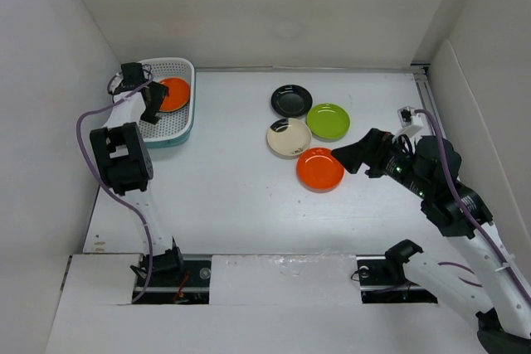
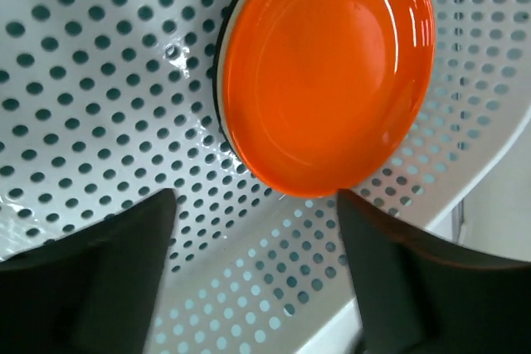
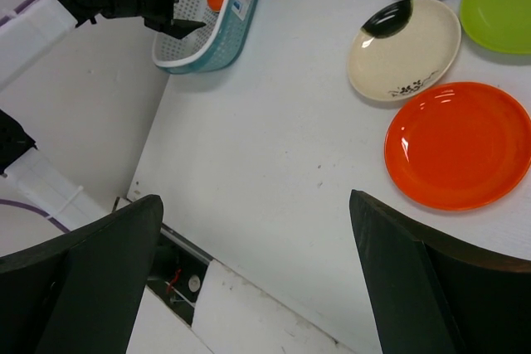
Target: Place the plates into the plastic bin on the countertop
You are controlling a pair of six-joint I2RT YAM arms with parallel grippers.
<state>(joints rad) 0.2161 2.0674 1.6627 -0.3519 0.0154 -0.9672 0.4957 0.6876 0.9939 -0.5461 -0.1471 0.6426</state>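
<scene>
1. Countertop (image 1: 249,213): matte white, flat, walled by white panels.
2. Right arm (image 1: 452,201): black and white, reaching in from the near right toward mid-table.
3. Left arm (image 1: 124,155): reaching up the left side to the far left corner, wrist over the bin.
4. Bin (image 1: 170,134): white perforated basket with teal base, set in the far left corner against the left wall.
5. Plates in the bin: orange plate (image 2: 323,72) on top, glossy, lying tilted against the dotted wall. A pale and a dark edge showing under its left side, so stacked on others, count not readable.
6. Plates on the countertop, a close cluster right of centre and well apart from the bin:
   - black plate (image 1: 291,100), farthest back
   - green plate (image 1: 328,121), just right of it
   - cream plate (image 1: 289,137), with a black patch and small marks
   - second orange plate (image 1: 320,169), nearest the arm bases
7. Left gripper (image 2: 255,205): jaws apart, empty, tips just short of the orange plate's lower rim, over the bin.
8. Right gripper (image 1: 353,157): jaws spread wide, empty, hovering just right of the second orange plate.
</scene>
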